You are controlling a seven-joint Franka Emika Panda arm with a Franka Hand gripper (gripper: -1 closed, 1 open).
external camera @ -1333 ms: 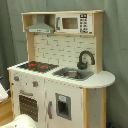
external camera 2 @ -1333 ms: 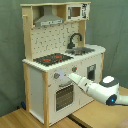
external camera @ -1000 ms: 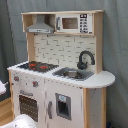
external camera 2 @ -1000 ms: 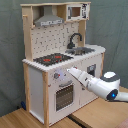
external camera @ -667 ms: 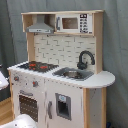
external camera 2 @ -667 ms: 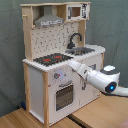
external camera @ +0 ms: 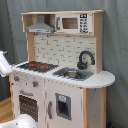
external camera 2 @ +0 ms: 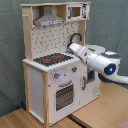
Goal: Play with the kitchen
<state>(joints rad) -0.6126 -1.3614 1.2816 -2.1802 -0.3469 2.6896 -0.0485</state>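
Second exterior view, nearest: the arm (external camera 2: 100, 61), white w/ a blue-lit joint, comes in from the second exterior view's right, stretched roughly level, wrist end in front of the kitchen. The gripper's tip is short of the counter's front edge; can't tell if fingers are parted or closed, nor if it touches anything.

Behind it the kitchen (external camera 2: 47, 85) stands on a wood floor: knobs (external camera 2: 65, 73) above the oven door (external camera 2: 65, 95), hood (external camera 2: 49, 21) and microwave (external camera 2: 76, 11) up top.

First exterior view: sink (external camera: 74, 74) w/ black faucet (external camera: 85, 59) beside red-ringed burners; white arm part at the first exterior view's left edge.
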